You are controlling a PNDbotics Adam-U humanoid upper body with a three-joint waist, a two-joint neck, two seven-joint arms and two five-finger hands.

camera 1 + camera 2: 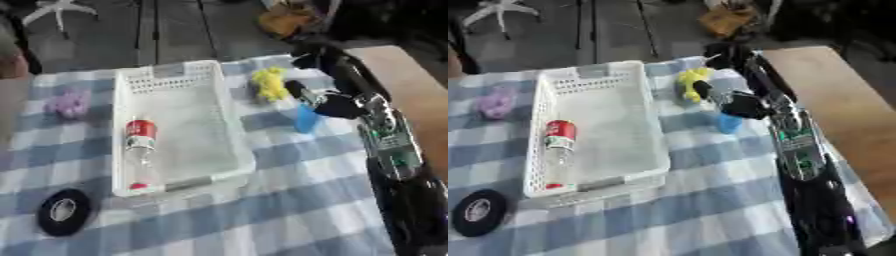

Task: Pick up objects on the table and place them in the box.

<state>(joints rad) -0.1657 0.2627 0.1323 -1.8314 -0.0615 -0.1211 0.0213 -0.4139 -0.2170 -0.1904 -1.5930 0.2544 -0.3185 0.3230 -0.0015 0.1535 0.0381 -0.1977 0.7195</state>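
Fingers of my right hand [306, 97] are hard to read from above; they look dark and bunched at the end of my arm, which comes in from the lower right, and I cannot tell whether they are curled or straight, or whether they already touch anything; just below and under that hand sits a small blue object [306, 120] on the checked cloth [289, 200], so close that it seems half hidden by my wrist; just to my left of the hand lies a yellow object [269, 82], near the box's right wall; the white box [188, 67] lies further left again, its long axis running away from me, with a red-labelled bottle [140, 145] lying lengthwise inside; a pink object [68, 104] and a black tape roll [63, 211] sit to the left of the box, well apart from this hand; my left hand shows nowhere; I judge the blue object nearest, then a short carry leftward
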